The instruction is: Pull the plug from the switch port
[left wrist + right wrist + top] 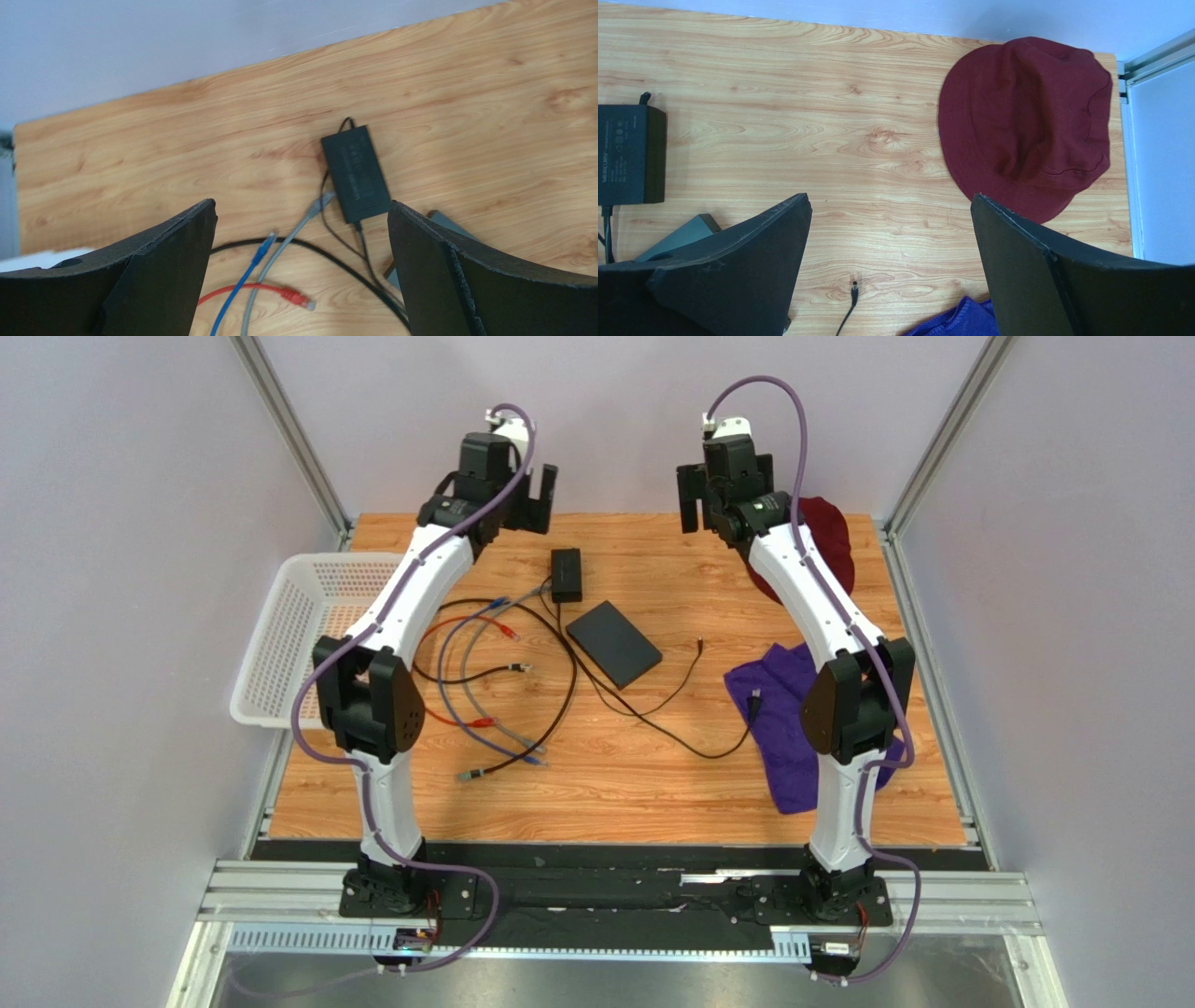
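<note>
**Both grippers hovering beyond the network switch, jaws wide apart**

The flat black switch [613,644] lies on the wooden bench [631,791], turned at an angle. Its socket row cannot be made out in any view, so whether a plug sits in it cannot be told.

- **Adapter:** just beyond the switch lies the smaller black adapter brick [565,574]. Its black lead [730,749] loops round the near side of the switch. The lead ends in a small barrel plug [699,643], which lies free on the wood to the right of the switch, apart from it.
- **Cables:** left of the switch spread four loose network cables: a blue cable [242,280], a red cable [281,290], a grey cable [281,252] and a black cable. Their plugs rest bare on the bench.
- **Surroundings:** well left of the switch, a white mesh basket [302,637] sits at the bench edge. Right of the switch and nearer lies a purple cloth [779,721]. Right of it and beyond lies a maroon hat [1025,126].
- **Grippers:** the left gripper [300,206] hovers beyond the switch, above the adapter brick. The right gripper [889,199] hovers beyond and to the right of the switch. Each has its jaws spread wide with nothing between them.
</note>
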Robot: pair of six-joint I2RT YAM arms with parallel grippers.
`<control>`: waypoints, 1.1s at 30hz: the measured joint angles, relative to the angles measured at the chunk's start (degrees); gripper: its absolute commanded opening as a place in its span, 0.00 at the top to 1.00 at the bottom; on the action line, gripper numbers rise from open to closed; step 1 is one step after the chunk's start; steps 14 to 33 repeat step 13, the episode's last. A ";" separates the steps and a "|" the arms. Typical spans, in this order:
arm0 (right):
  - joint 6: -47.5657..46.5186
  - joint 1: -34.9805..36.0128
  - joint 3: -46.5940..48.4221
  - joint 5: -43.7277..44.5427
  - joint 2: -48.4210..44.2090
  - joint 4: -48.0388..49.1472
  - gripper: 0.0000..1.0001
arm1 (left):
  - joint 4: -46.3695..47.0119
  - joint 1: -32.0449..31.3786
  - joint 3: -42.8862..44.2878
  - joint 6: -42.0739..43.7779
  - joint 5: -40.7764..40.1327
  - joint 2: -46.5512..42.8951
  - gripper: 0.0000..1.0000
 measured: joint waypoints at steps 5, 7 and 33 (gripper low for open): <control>-1.38 -1.18 0.37 0.28 0.00 -0.04 0.06 | -0.83 5.03 -3.74 -1.51 -1.29 -5.62 0.01; -1.44 -1.79 0.94 0.31 0.00 -0.22 0.07 | -0.52 6.71 -3.91 -1.36 -2.29 -7.45 0.01; -1.42 -2.78 3.76 0.33 0.04 -0.15 0.07 | 0.90 7.15 -3.87 0.15 -3.21 -8.98 0.01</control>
